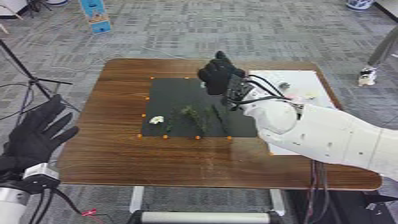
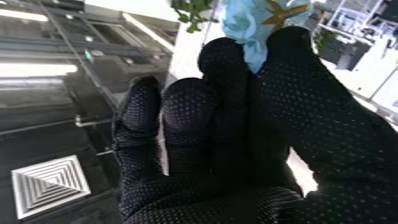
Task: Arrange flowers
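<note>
One white flower (image 1: 156, 120) and green stems (image 1: 194, 116) lie on the dark mat (image 1: 167, 95). The left hand (image 1: 27, 145) is spread; the right hand (image 1: 217, 77), near a pale blue thing (image 2: 241, 21), has a grip that cannot be told.

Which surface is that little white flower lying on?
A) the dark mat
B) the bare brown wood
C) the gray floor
A: the white flower lies on the dark mat, to the left of the green stems in the head view.
</note>
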Robot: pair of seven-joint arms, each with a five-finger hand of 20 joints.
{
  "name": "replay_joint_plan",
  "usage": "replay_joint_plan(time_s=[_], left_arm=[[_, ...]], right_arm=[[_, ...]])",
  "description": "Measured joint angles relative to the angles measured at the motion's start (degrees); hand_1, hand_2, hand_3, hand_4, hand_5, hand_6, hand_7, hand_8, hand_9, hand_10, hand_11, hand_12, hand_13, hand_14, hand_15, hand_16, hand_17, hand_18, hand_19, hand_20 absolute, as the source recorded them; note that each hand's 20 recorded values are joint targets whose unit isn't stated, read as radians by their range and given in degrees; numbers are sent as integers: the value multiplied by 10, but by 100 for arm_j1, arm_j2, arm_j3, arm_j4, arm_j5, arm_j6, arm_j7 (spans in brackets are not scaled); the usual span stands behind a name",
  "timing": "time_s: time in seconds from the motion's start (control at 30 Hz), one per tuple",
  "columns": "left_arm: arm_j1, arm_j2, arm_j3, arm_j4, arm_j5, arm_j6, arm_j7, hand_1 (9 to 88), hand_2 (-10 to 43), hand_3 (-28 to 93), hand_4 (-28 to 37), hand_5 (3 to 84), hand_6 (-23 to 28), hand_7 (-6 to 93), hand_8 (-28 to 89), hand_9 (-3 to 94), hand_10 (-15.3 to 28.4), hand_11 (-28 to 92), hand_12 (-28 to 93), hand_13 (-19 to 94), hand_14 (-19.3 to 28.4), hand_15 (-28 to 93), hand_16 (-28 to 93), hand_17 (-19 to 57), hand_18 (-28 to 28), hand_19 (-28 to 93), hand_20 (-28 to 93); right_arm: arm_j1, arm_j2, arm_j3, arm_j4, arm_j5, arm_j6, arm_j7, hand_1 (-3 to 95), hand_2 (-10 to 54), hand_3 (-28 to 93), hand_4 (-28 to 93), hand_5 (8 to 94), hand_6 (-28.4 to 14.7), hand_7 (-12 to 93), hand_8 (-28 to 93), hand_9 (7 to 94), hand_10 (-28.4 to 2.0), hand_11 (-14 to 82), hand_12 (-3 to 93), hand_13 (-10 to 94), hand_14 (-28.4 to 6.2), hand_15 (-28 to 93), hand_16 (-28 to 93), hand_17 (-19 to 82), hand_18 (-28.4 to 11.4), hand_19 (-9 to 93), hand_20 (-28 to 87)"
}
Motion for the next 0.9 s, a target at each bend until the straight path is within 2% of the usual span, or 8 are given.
replay_joint_plan(time_s=[0.2,0.63,0.9], left_arm=[[-51,16,39,3,97,-6,-5,286,-95,572,-283,224,16,154,-90,164,82,98,183,128,127,92,44,-123,198,363,66],[-327,164,177,101,138,-5,8,285,-95,574,-283,226,16,154,-90,165,82,98,181,129,125,92,44,-122,196,362,67],[-339,201,154,87,153,-27,44,287,-95,573,-283,226,17,153,-90,165,82,99,180,130,125,92,44,-122,196,362,67]], right_arm=[[69,-688,-40,838,106,67,-299,511,-95,788,-283,677,48,523,3,728,-64,348,610,583,-63,711,522,274,-171,759,529],[122,-1608,-391,1611,195,-12,-338,508,-95,789,-283,714,56,496,-46,714,-66,344,618,577,-61,708,524,268,-167,749,530],[180,-1953,-544,1801,220,-12,-219,507,-95,785,-283,729,59,477,-56,705,-67,345,616,575,-62,711,522,263,-167,745,533]])
